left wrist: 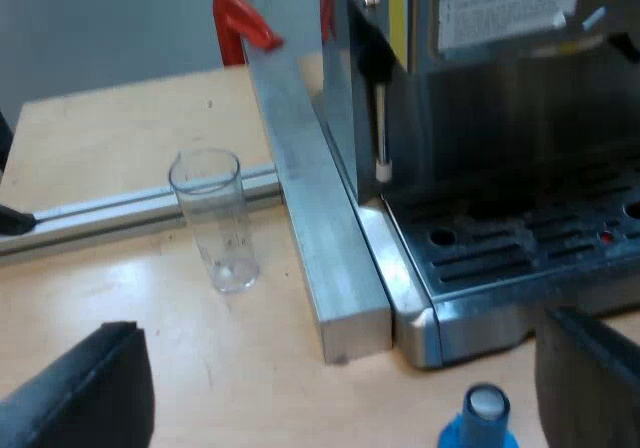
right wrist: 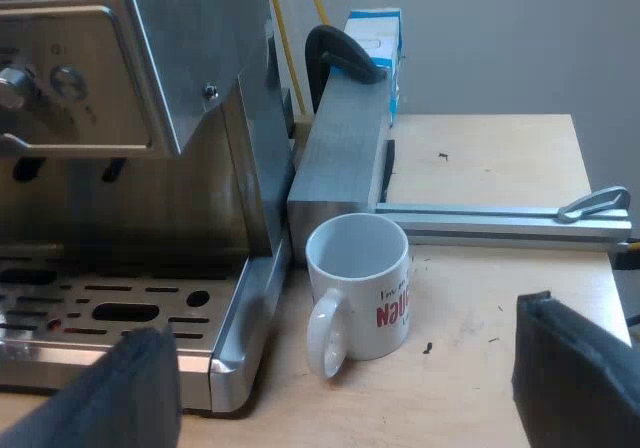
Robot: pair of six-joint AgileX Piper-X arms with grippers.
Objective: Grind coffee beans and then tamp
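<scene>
My left gripper (left wrist: 335, 408) hangs open over the wooden table, with nothing between its black fingers (left wrist: 80, 393). A blue tamper (left wrist: 485, 420) with a white top stands just under it, close to the corner of the espresso machine (left wrist: 480, 78). An empty measuring glass (left wrist: 215, 218) stands upright farther off, beside an aluminium bar. My right gripper (right wrist: 345, 408) is open too, and holds nothing. A white mug (right wrist: 362, 286) with red lettering stands beyond it, handle towards me, next to the machine's drip tray (right wrist: 110, 313).
An aluminium bar (left wrist: 320, 228) runs along the machine's side, held by a red clamp (left wrist: 240, 23). The steam wand (left wrist: 381, 118) hangs over the tray. By the mug are an aluminium block (right wrist: 340, 148), a black clamp (right wrist: 335, 53), a blue carton (right wrist: 375, 33) and a rail (right wrist: 490, 218).
</scene>
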